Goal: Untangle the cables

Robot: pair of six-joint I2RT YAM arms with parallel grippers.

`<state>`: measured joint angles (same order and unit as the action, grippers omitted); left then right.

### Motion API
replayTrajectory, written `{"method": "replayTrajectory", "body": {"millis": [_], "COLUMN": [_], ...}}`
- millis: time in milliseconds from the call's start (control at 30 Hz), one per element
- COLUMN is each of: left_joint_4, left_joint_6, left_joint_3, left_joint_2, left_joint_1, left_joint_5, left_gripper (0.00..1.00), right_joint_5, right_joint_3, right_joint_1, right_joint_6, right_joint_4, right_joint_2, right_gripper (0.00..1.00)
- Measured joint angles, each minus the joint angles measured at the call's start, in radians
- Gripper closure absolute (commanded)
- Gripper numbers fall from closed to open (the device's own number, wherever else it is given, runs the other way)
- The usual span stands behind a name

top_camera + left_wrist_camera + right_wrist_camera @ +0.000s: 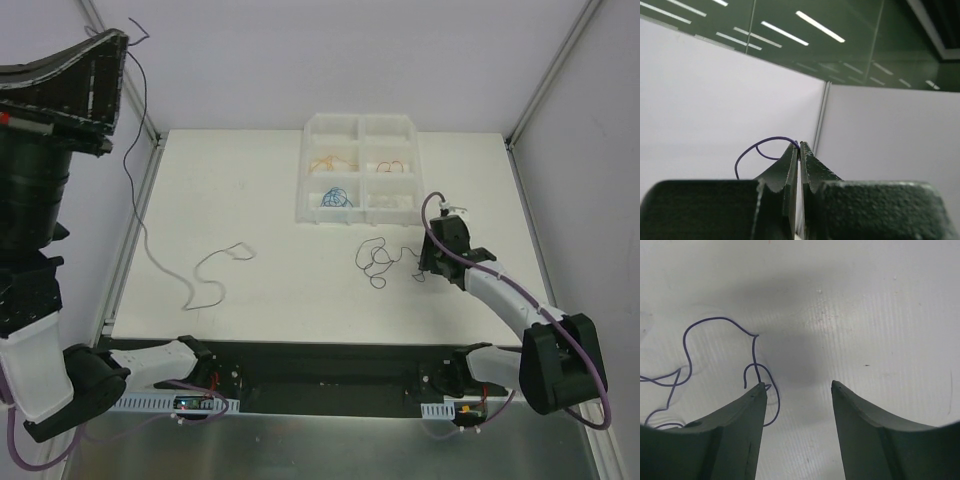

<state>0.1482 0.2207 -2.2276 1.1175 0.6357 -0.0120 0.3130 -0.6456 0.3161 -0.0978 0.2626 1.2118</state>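
My left gripper [127, 40] is raised high at the far left, shut on a thin purple cable [765, 140] pinched at its fingertips. That cable [148, 245] hangs down to the white table and ends in a loose curl. A dark purple-black cable [378, 258] lies in loops at centre right. My right gripper [421, 268] sits low at its right end, open. In the right wrist view the cable [754, 347] curls against the left fingertip [759, 390], and nothing lies between the jaws [797, 385].
A clear compartment tray [362, 128] stands at the back centre, holding orange [332, 160], red [392, 166] and blue [336, 198] cables in separate cells. White walls enclose the table [280, 300] on both sides and at the back.
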Motion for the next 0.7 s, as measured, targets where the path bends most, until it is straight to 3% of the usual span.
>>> {"method": "replayTrajectory", "body": {"millis": [233, 433, 700], "left_joint_4": [0.051, 0.109, 0.196], "left_joint_6": [-0.032, -0.035, -0.056], "left_joint_3": [0.124, 0.277, 0.301], "left_joint_2": [0.031, 0.025, 0.044], "left_joint_1": [0.0, 0.0, 0.0], "left_joint_5": [0.056, 0.15, 0.272], "left_gripper": [1.0, 1.0, 1.0], "right_joint_5": [-0.024, -0.144, -0.224], "right_joint_3": [-0.043, -0.103, -0.129], "right_joint_1": [-0.014, -0.008, -0.004], "right_joint_6": [0.056, 0.075, 0.072], "right_joint_4": [0.061, 0.082, 0.109], "right_joint_2": [-0.005, -0.048, -0.159], "right_gripper": [0.29, 0.26, 0.24]}}
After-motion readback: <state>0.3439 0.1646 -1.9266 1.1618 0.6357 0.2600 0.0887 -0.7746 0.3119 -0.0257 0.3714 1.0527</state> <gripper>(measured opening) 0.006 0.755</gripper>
